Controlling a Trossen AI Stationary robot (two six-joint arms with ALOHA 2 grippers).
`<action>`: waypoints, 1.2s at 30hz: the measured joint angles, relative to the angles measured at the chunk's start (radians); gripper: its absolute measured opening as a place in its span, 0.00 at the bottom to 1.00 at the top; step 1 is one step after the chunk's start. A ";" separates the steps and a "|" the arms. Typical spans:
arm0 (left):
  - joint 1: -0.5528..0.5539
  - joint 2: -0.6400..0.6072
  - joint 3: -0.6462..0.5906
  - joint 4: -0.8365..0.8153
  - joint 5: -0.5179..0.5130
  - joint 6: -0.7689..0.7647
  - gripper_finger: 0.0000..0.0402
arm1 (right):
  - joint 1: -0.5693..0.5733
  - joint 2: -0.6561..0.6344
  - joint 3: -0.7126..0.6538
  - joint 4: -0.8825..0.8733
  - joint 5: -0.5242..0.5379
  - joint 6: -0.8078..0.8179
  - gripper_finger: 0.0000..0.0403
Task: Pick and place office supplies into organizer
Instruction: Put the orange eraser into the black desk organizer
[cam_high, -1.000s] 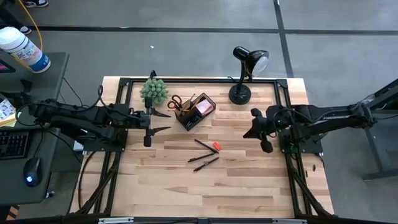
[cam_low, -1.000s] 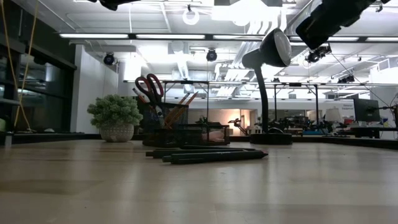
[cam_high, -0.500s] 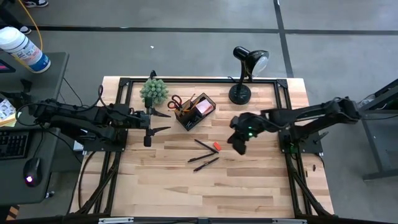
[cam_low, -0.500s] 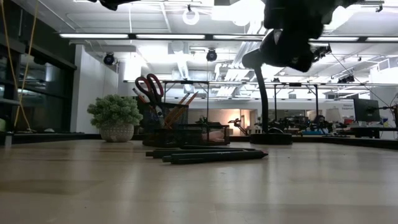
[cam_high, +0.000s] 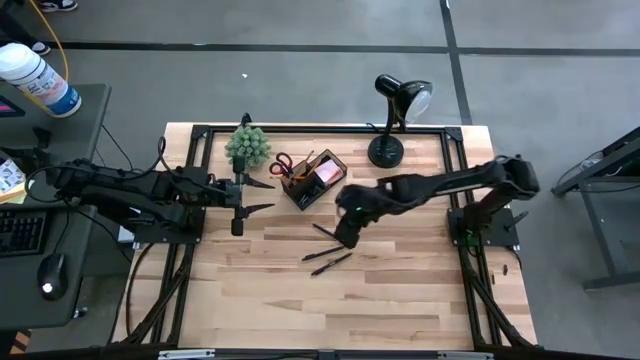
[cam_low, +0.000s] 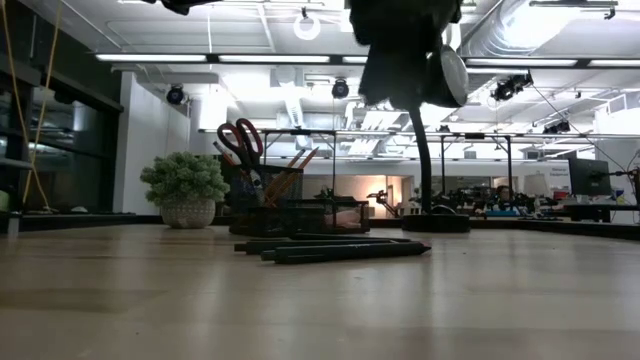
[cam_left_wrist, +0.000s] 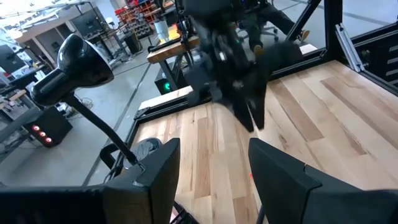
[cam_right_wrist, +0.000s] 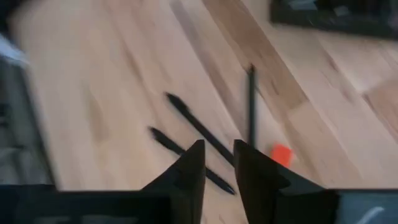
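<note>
The black organizer (cam_high: 316, 179) stands at the table's far middle, with red-handled scissors (cam_high: 282, 164), orange pencils and a pink pad in it. Three black pens (cam_high: 329, 260) lie on the wood near it. They also show in the right wrist view (cam_right_wrist: 193, 122), with a small red eraser (cam_right_wrist: 281, 154) beside them. My right gripper (cam_high: 343, 238) (cam_right_wrist: 219, 149) hangs above the pens and eraser, fingers a narrow gap apart, touching nothing. My left gripper (cam_high: 262, 196) (cam_left_wrist: 214, 149) waits open at the table's left, near the plant.
A small green plant (cam_high: 247, 146) stands left of the organizer. A black desk lamp (cam_high: 390, 120) stands at the far right, its head over the table. In the low view the pens (cam_low: 330, 248) lie flat before the organizer (cam_low: 290, 205). Bare wood spreads toward the near edge.
My right arm has swung from the table's right edge toward the middle, and its gripper now hangs over the pens and eraser. The pens, the eraser and the organizer have stayed where they were.
</note>
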 joint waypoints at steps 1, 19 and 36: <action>0.000 0.000 0.000 0.000 0.000 0.000 0.45 | 0.004 0.030 0.030 -0.045 0.015 0.005 0.20; 0.000 0.000 0.000 0.001 0.095 -0.068 0.45 | -0.030 0.356 0.344 -0.465 0.067 0.321 0.46; 0.000 0.000 0.000 0.002 0.087 -0.139 0.45 | -0.031 0.445 0.343 -0.487 0.032 0.197 0.46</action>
